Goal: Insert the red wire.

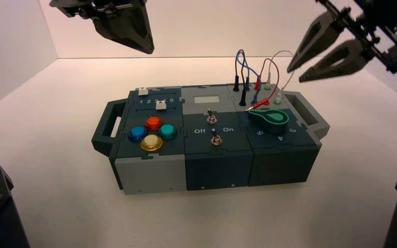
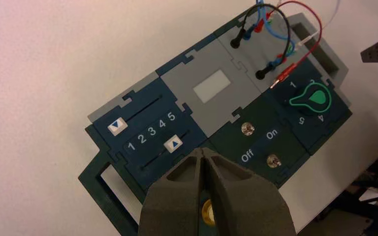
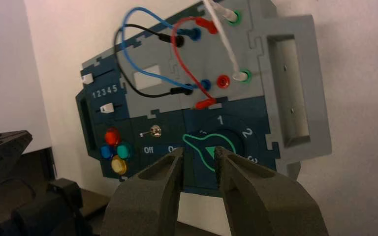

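- The right gripper (image 1: 295,75) hung above the right side of the box (image 1: 302,112), its jaws wide apart with nothing between them.
- Below it and to its left in the high view was the red wire (image 3: 181,55), looping over the grey panel of sockets.
- Half the job looked done: the wire's far plug (image 3: 206,24) sat in the rear row, next to a white plug.
- The near plug (image 3: 205,103) was loose, lying on its side below the gripper, close to the green-outlined knob (image 1: 276,117), with its metal pin bare in the left wrist view.
- The empty red socket (image 3: 223,81) lay just beside that plug, also below the gripper, and seemed its likely home.
- Left to do, by the look of it: lower the right gripper onto the loose plug, grip it, stand it upright and press it in. A tilted pin could have caught on the socket's rim.
- The left gripper (image 2: 202,150) waited over the box's left side, fingertips together, holding nothing; the loose plug was well off to its right.
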Available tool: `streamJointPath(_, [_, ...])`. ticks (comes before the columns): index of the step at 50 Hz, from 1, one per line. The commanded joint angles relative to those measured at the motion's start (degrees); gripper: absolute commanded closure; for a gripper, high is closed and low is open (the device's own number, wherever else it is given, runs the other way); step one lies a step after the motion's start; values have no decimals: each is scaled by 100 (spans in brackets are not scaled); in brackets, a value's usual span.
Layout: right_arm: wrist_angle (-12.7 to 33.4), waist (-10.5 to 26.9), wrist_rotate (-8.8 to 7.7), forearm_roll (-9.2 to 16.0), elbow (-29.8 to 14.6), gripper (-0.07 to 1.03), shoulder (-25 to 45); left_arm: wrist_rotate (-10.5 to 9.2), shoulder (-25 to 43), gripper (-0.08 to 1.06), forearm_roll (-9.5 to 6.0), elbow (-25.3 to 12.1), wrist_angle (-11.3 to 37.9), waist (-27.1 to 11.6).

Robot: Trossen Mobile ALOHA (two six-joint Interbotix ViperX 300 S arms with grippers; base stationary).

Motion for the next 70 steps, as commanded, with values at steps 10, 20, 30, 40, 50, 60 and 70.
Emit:
streamJointPath(10, [-343, 18, -53, 97, -26, 61, 352, 79, 237, 101, 18, -290, -18, -18])
streamJointPath(20, [-448, 18, -220, 132, -167, 61, 677, 114, 334, 101, 44, -325, -18, -18])
streamJointPath(30, [-483, 18, -475, 352, -237, 61, 879, 141, 448, 101, 70, -334, -26, -18])
streamJointPath(40, [-563, 18, -1301, 1169, -202, 61, 1266, 167, 615, 101, 79, -404, -26, -18])
streamJointPath(50, [-589, 18, -2250, 2092, -202, 61, 1705, 193, 712, 101, 70, -475, -26, -18])
streamJointPath(60, [-589, 18, -2470, 2206, -264, 61, 2057, 202, 712, 101, 70, -475, 0, -18])
streamJointPath(70, [-624, 18, -2496, 2206, -316, 61, 2030, 211, 721, 101, 70, -501, 0, -18])
